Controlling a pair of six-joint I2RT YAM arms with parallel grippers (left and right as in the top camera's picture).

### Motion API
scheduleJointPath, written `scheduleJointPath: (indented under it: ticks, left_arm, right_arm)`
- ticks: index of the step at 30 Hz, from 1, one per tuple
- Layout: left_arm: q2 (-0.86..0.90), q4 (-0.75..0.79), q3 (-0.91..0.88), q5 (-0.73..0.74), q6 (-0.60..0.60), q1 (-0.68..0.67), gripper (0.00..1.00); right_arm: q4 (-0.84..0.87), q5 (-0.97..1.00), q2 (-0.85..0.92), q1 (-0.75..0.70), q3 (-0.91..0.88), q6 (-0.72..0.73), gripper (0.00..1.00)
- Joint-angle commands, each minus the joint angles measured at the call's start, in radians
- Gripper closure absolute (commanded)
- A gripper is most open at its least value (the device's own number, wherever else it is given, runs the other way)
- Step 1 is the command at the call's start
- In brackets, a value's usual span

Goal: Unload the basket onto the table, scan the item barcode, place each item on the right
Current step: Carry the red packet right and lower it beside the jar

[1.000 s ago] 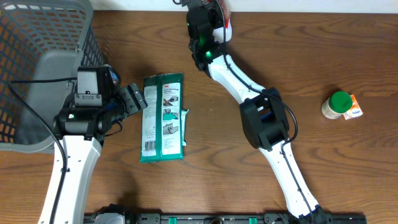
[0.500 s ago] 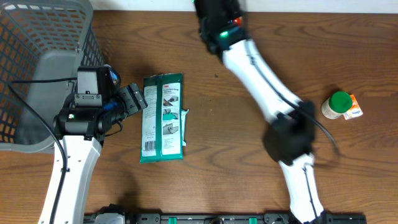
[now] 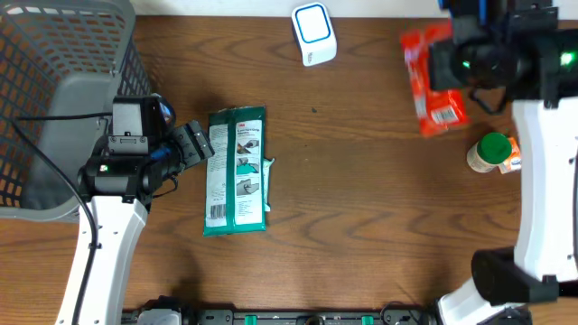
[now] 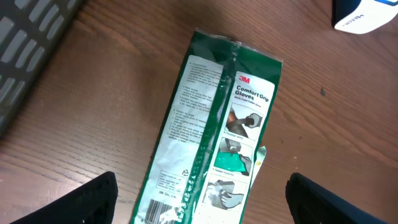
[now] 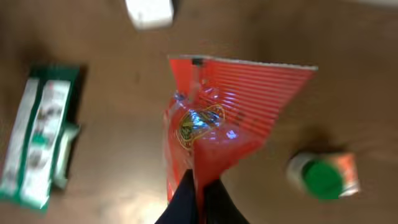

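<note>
We have the right claw (image 5: pixel 198 190) clamped on one edge of the crinkly red plastic pouch (image 3: pixel 433 79), held over the far right of the wooden tabletop (image 3: pixel 361 226), with the green-capped bottle (image 3: pixel 492 152) just on its near side. The left claw (image 3: pixel 194 144) stands apart and empty, just beside the flat green glove packet (image 3: pixel 237 171). We judge the step in hand to be setting the pouch down on the right of the table, after having it at the small white scanner with a blue face (image 3: pixel 314 34), which is well apart to the left at the far edge. To do it well, we would lower the pouch to the open tabletop on the right, clear of the bottle, and let go. From above, the pouch's long axis runs far to near, slightly slanted. A pale patch at its near end may be the code, though it is too blurred to tell
</note>
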Motion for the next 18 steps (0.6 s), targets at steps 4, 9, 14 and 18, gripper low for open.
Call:
scheduleJointPath:
  ticks: [4,9,14,18]
  left_arm:
    - [0.002,-0.003,0.008,-0.006,0.01,0.003,0.13]
    - [0.002,-0.003,0.008,-0.006,0.01,0.003,0.13]
    - [0.002,-0.003,0.008,-0.006,0.01,0.003,0.13]
    - [0.002,-0.003,0.008,-0.006,0.01,0.003,0.13]
  right_arm:
    - [0.019,-0.381,0.038,-0.17,-0.214,-0.193,0.99]
    - [0.146,-0.372,0.038,-0.22,-0.457,-0.195,0.99]
    - [0.362,-0.362,0.038,-0.241,-0.712,-0.238,0.99]
    - [0.562,-0.296,0.038,-0.245,-0.884,-0.253,0.99]
